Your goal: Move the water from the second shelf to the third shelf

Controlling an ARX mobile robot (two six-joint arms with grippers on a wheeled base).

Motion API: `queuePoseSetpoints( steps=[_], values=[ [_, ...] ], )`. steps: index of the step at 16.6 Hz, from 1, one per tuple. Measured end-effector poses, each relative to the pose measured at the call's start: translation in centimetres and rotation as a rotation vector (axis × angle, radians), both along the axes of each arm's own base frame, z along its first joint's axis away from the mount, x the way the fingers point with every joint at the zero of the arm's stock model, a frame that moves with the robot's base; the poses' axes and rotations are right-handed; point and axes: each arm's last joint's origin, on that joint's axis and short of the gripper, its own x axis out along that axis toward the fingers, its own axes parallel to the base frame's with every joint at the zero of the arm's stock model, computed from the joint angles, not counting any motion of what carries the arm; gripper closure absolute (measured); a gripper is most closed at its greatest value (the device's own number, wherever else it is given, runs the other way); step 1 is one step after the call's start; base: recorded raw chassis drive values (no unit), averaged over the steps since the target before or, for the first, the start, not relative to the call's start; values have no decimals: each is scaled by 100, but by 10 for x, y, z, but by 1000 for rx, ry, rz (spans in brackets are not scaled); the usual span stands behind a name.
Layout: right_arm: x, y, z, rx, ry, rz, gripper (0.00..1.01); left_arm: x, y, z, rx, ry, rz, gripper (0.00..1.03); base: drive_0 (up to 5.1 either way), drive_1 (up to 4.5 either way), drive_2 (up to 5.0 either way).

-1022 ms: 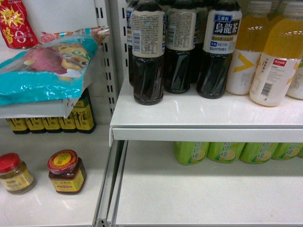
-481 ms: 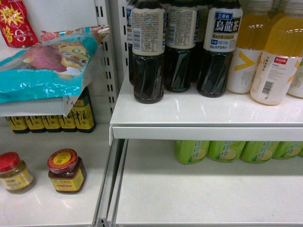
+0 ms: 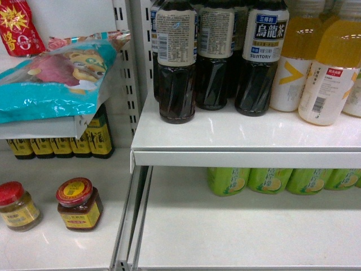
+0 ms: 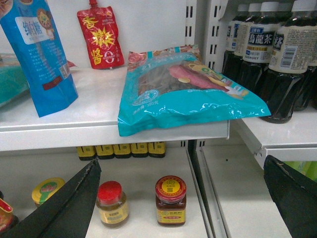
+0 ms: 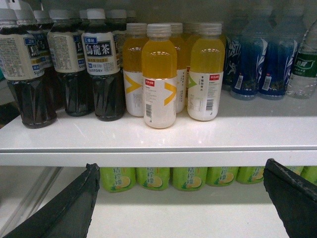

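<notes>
The water bottle (image 5: 303,64) looks heavy, slippery; grip its ribbed middle. Both end effectors, left (image 4: 183,198) and right (image 5: 181,198), are open.

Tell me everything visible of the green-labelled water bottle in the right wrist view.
The water bottle shows only at the right edge of the right wrist view, partly cut off by the frame. It looks like clear ribbed plastic with a green wrap label; its print is too small to read. It stands upright on the white shelf, just right of the blue-labelled bottles. Whether it touches them cannot be told. Its top is lost in blur.
</notes>
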Motion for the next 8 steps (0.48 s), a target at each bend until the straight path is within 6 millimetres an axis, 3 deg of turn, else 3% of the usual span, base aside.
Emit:
queuePoseSetpoints(
  steps=[8],
  values=[
    [0, 0, 0, 0, 0, 0, 3, 0, 0, 0, 0, 0, 0, 5, 0, 0, 0]
  ],
)
